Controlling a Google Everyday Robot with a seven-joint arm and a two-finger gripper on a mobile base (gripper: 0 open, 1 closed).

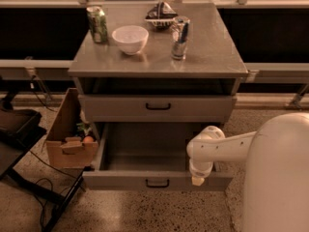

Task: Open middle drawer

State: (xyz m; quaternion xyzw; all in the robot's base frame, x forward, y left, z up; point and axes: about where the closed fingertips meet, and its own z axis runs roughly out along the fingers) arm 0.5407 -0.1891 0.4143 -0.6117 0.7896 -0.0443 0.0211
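Middle drawer (116,181) stands wide open beneath the cabinet surface (212,57). My pincer (198,180) sits at its front edge, right of the handle (157,182), apparently placed for pulling. I cannot tell its grip.

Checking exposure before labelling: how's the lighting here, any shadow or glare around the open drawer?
Camera view: dim, warm orange cast; the middle drawer darkens inside toward the back; the gripper, at its front edge right of the handle, shows pale; the cabinet top has a soft sheen, no harsh glare.
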